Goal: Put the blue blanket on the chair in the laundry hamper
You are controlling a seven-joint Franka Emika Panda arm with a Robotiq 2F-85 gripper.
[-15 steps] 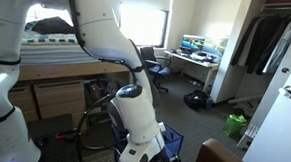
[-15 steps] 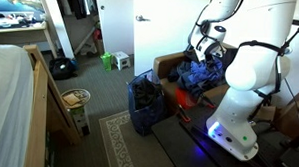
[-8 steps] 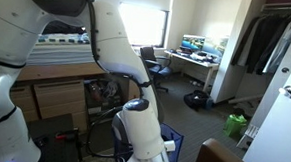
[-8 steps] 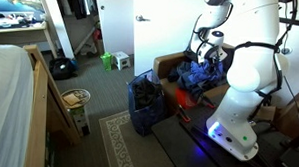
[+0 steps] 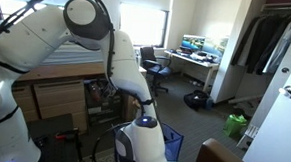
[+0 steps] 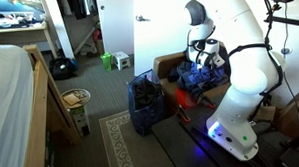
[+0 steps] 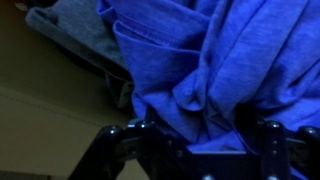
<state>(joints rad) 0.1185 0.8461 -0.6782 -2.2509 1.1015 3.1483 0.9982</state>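
The blue blanket (image 7: pixel 210 60) lies crumpled on the brown chair (image 6: pixel 168 64) and fills the wrist view; it also shows in an exterior view (image 6: pixel 193 79). My gripper (image 7: pixel 200 140) is down on the blanket with its two dark fingers spread wide, and a fold of blue cloth sits between them. In an exterior view the gripper (image 6: pixel 203 58) is at the top of the blanket pile. The dark laundry hamper (image 6: pixel 144 103) stands on the floor just beside the chair. In an exterior view my gripper's fingers and the blanket are below the edge of the picture.
A grey cloth (image 7: pixel 75 30) lies next to the blanket on the chair. The robot's white base (image 6: pixel 238 117) stands in front of the chair. A patterned rug (image 6: pixel 117 142), a small basket (image 6: pixel 75 97) and a bed frame (image 6: pixel 49 100) border the floor near the hamper.
My arm has swung lower over the chair and the gripper has come down onto the blue blanket. The blanket and hamper have not moved.
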